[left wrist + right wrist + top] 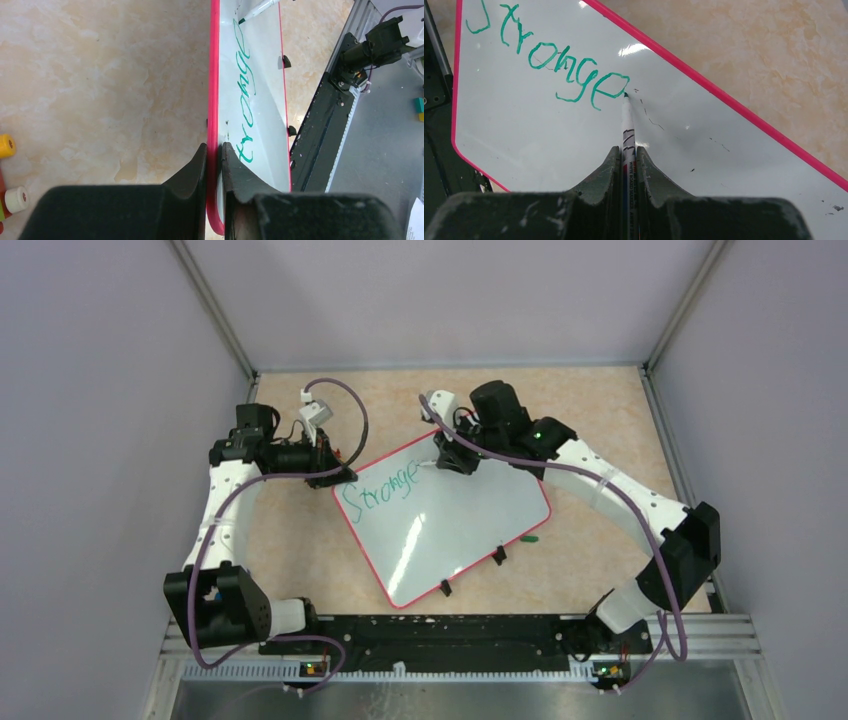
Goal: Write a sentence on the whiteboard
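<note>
Right gripper (pixel 627 150) fingers fill the bottom of the right wrist view, clenched on a white marker (pixel 628 125) that runs between them toward 12 o'clock. The marker's dark tip touches the whiteboard (pixel 549 140) at the end of the last green letter. The sentence (pixel 554 65) reads "Stronge" in thin green cursive and lies at 11 o'clock from this gripper, slanting down toward the tip. A few small dark specks dot the white surface at 3 o'clock from the tip.

Seen from the left wrist, the left gripper (pixel 214 147) is clamped on the whiteboard's (pixel 265 100) red rim, one finger on each side of the edge. The sentence (pixel 245 100) runs away from it toward 12 o'clock, where the marker (pixel 260 7) tip meets it.

From above, the whiteboard (pixel 450 530) lies tilted in the middle of the tan table (pixel 600 420). The left gripper (pixel 335 478) grips its corner at 9 o'clock. The right gripper (pixel 455 460) is over its corner at 12 o'clock. The sentence (pixel 378 490) follows the edge between those two corners. Two black clips (pixel 499 555) sit on the edge at 5 o'clock, and a small green object (pixel 530 538) lies on the table just beside that edge.
</note>
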